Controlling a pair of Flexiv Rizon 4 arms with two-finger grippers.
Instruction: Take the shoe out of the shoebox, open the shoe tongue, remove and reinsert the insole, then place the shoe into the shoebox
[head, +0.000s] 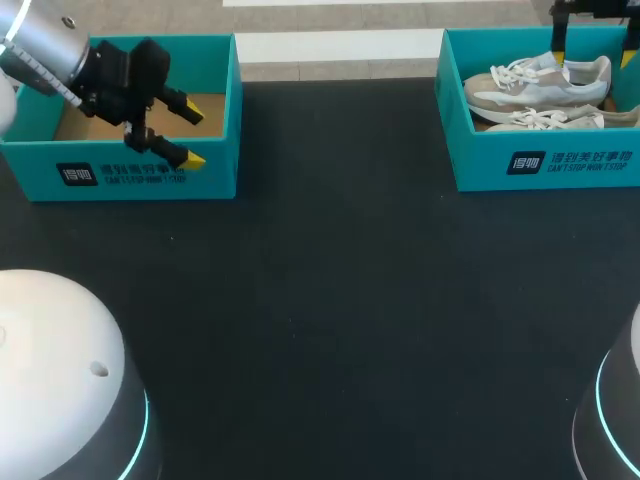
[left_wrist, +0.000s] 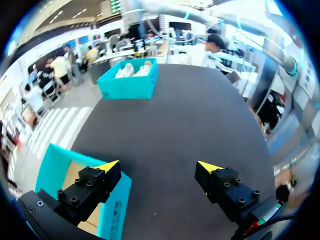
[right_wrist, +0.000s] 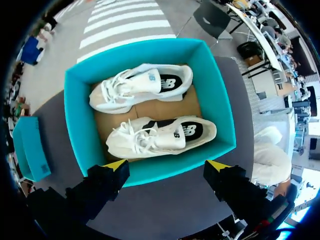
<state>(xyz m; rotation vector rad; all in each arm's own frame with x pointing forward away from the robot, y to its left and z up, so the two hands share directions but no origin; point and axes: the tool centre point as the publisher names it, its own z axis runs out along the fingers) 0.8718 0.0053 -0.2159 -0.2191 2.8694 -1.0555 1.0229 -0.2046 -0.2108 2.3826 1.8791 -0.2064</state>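
1. Empty teal box (head: 150, 175): stands at the table's far left. Its brown cardboard floor is exposed.
2. Left gripper (head: 203, 138): hangs over the front right corner of this box. The claw is released, with the yellow tips well apart and nothing between them. In the left wrist view, one finger (left_wrist: 90, 187) is above the box wall and the other is above the black table (head: 350, 300).
3. Teal shoebox (head: 545, 160): stands at the table's far right, well apart from the empty box.
4. Pair of white sneakers: both lie side by side inside the shoebox, toes toward the table's middle. The rear sneaker (head: 540, 80) and the front sneaker (head: 550, 120) are laced.
5. Right gripper (right_wrist: 166, 164): is above the shoebox wall beside the nearer sneaker (right_wrist: 160, 135). The claw is released and touches neither sneaker.
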